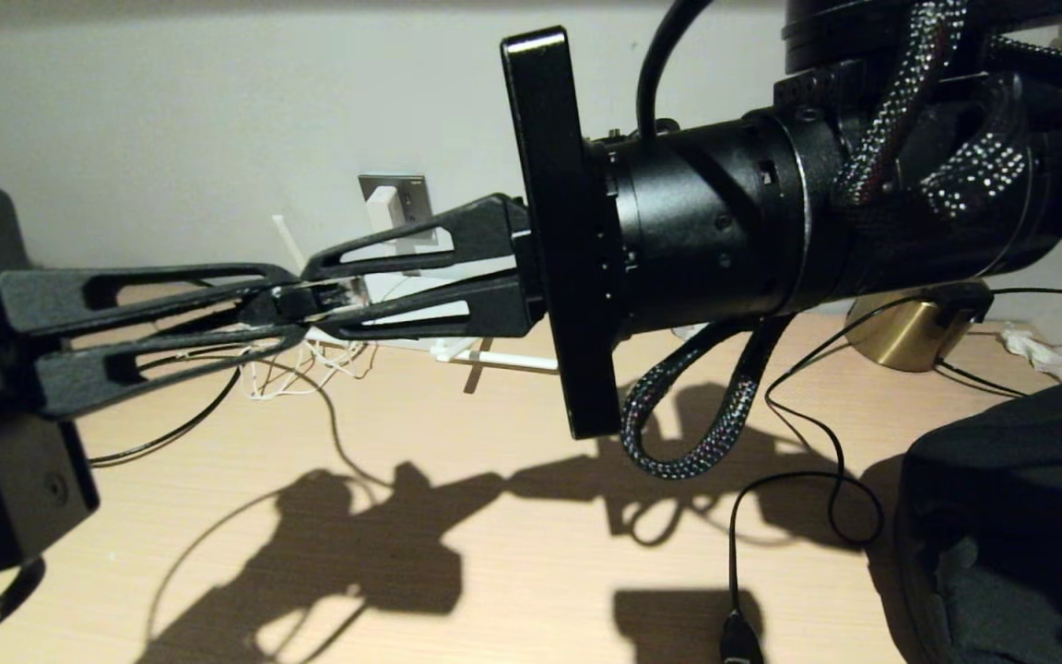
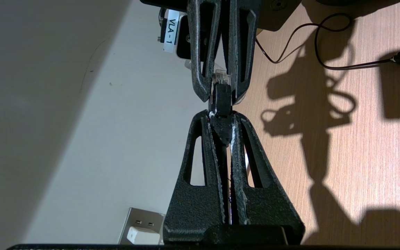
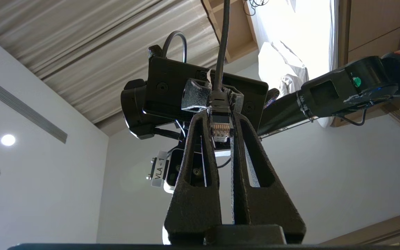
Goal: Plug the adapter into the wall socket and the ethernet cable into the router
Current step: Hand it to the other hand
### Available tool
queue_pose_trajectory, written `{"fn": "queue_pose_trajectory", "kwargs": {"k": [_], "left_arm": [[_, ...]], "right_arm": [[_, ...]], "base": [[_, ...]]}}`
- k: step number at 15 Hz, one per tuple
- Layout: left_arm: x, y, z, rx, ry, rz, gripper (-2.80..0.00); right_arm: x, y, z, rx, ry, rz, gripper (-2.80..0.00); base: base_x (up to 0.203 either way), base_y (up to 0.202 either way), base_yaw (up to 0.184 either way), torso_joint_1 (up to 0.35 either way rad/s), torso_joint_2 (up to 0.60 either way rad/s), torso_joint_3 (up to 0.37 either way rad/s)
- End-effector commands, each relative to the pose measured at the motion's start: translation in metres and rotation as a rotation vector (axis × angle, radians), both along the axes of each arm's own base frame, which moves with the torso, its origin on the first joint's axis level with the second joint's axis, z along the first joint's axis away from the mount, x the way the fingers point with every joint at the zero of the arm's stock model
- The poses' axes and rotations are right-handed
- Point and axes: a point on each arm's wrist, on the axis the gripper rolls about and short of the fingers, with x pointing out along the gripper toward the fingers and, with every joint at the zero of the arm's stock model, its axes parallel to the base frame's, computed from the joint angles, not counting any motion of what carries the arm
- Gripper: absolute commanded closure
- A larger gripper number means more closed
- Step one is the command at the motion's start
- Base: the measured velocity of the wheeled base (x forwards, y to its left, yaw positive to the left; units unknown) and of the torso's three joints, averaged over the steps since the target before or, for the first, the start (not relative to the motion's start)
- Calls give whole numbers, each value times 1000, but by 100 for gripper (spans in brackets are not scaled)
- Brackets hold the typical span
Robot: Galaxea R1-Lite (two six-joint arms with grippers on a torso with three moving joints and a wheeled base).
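Above the desk my two grippers meet tip to tip. My left gripper (image 1: 287, 314) (image 2: 221, 116) is shut on the black boot of the ethernet cable (image 2: 223, 125). The cable's clear plug (image 3: 219, 127) pokes out between the fingertips of my right gripper (image 1: 321, 293) (image 3: 221, 118), which is shut on its sides. The white adapter (image 1: 384, 207) (image 2: 143, 236) sits in the grey wall socket (image 1: 409, 191) (image 2: 141, 218) on the back wall. Behind the fingers, the white router (image 1: 407, 281) and its antenna (image 1: 286, 238) are mostly hidden.
A tangle of thin white cord (image 1: 310, 364) lies on the wooden desk (image 1: 494, 553) under the grippers. A brass lamp base (image 1: 895, 339) with its thin black cord (image 1: 808, 433) stands at the right. A black padded object (image 1: 1010, 526) fills the near right corner.
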Motion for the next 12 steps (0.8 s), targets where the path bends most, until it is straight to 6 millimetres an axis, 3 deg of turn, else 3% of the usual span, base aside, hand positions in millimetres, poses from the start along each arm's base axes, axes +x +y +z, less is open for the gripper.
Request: {"fn": "queue_pose_trajectory", "kwargs": {"k": [1, 8, 9, 10, 12], "left_arm": [[-1, -1, 0, 2, -8, -12, 0], [-4, 0, -2, 4, -4, -15, 0], [-4, 0, -2, 4, -4, -15, -117], [-4, 0, -2, 4, -3, -16, -280], [-4, 0, -2, 1, -8, -20, -280]], "right_arm": [[0, 0, 0, 1, 10, 2, 0], [0, 0, 1, 3, 7, 2, 0], [-1, 0, 1, 3, 8, 5, 0], [-1, 0, 1, 3, 9, 5, 0], [-1, -1, 2, 5, 8, 8, 0]], "base": [[0, 0, 0, 0, 0, 0], [0, 0, 0, 0, 0, 0], [0, 0, 0, 0, 0, 0], [0, 0, 0, 0, 0, 0], [0, 0, 0, 0, 0, 0]]}}
